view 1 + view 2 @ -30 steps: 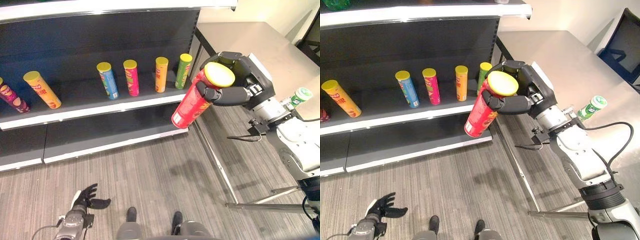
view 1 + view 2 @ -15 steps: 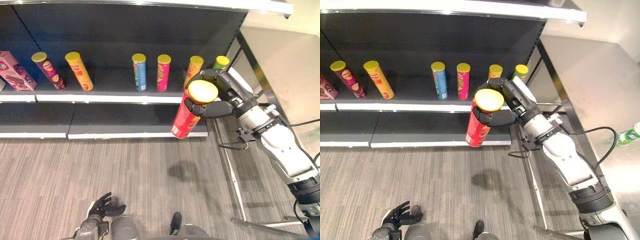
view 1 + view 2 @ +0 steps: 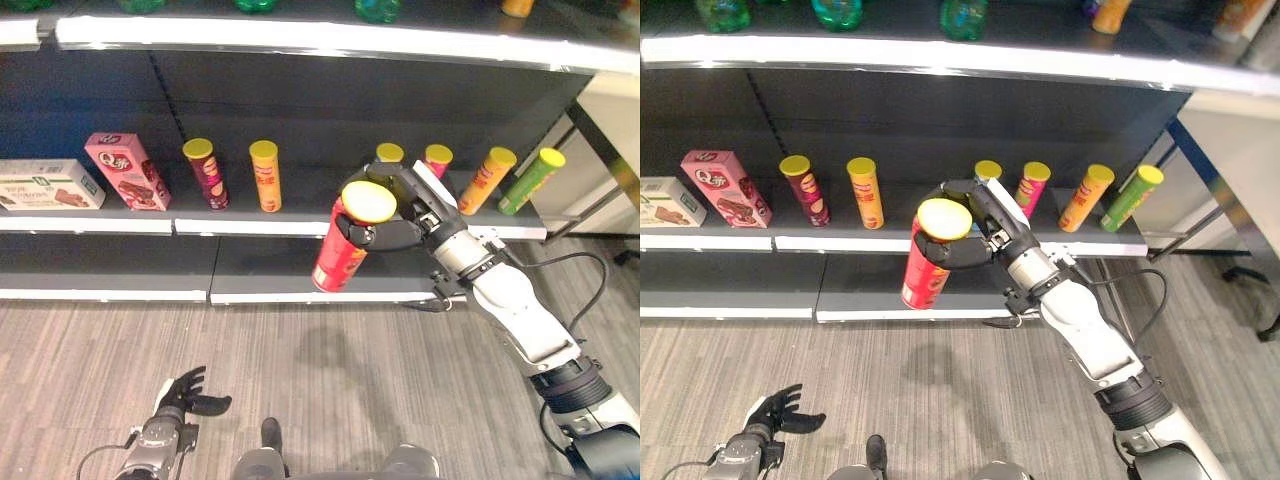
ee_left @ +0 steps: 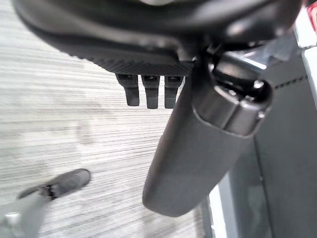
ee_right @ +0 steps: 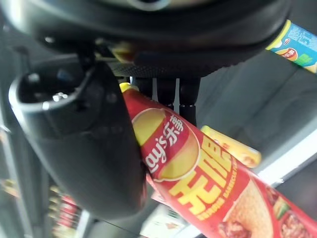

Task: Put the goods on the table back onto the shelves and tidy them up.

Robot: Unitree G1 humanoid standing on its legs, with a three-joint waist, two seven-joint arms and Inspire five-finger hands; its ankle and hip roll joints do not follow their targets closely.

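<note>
Red chip can [image 3: 344,243] with its yellow lid hangs tilted in front of the shelf [image 3: 300,228], right robot hand [image 3: 392,215] wrapped around its top end. Light, stiff, smooth-walled, likely crushable; a mid-body hold would steady it better. Left robot hand [image 3: 180,393] low, fingers relaxed.

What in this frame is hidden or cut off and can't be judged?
- Blue can: body hidden behind the right hand holding the red can.
- Top-shelf bottles: cut by the head views' upper edge.
- White box: its left end cut off.
</note>
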